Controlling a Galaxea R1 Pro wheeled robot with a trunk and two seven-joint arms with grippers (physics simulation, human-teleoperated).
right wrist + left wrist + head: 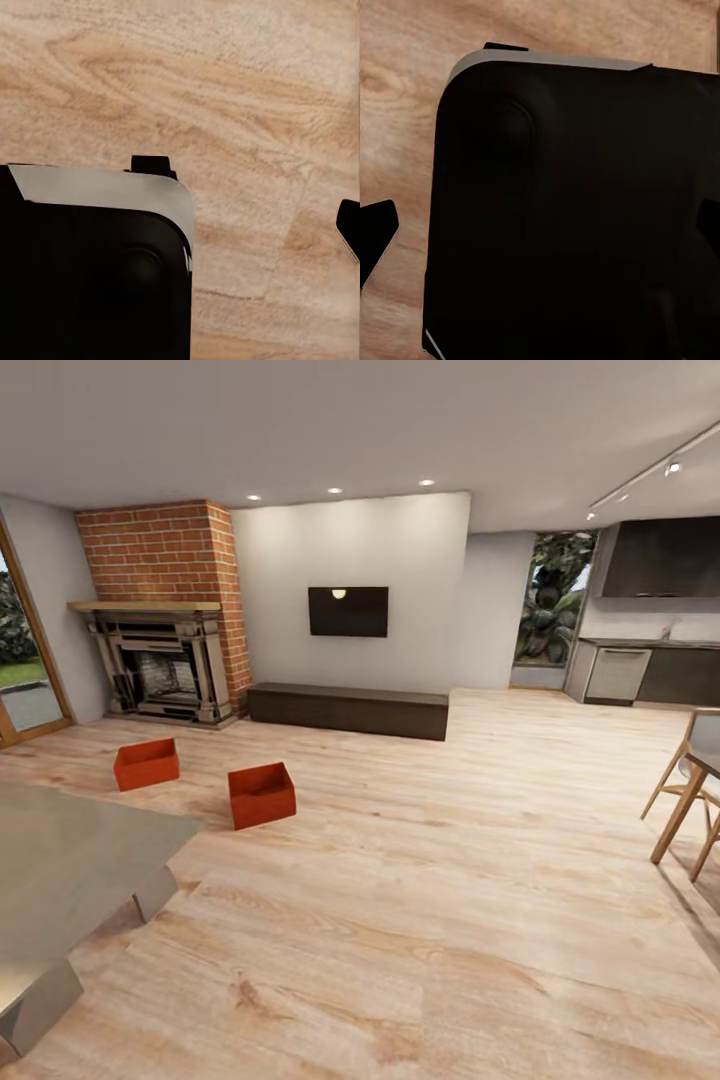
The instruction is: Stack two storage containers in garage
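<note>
A brick fireplace (165, 610) stands by a white wall carrying a dark television (348, 611) above a low dark bench (347, 710). Light wood-plank flooring (420, 880) runs to a kitchen counter (645, 672) under recessed ceiling lights (335, 490).

Two storage containers (146, 763) (261, 794): orange-red open bins, upright, apart on wood-plank floor near fireplace.

Head forward; wrists floorward (shared planks (225, 75))

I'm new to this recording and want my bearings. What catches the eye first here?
Two orange-red bins stand apart on the light wood floor, in front of a tall brick fireplace at the left. A dark television hangs on the white wall above a long low cabinet.
</note>
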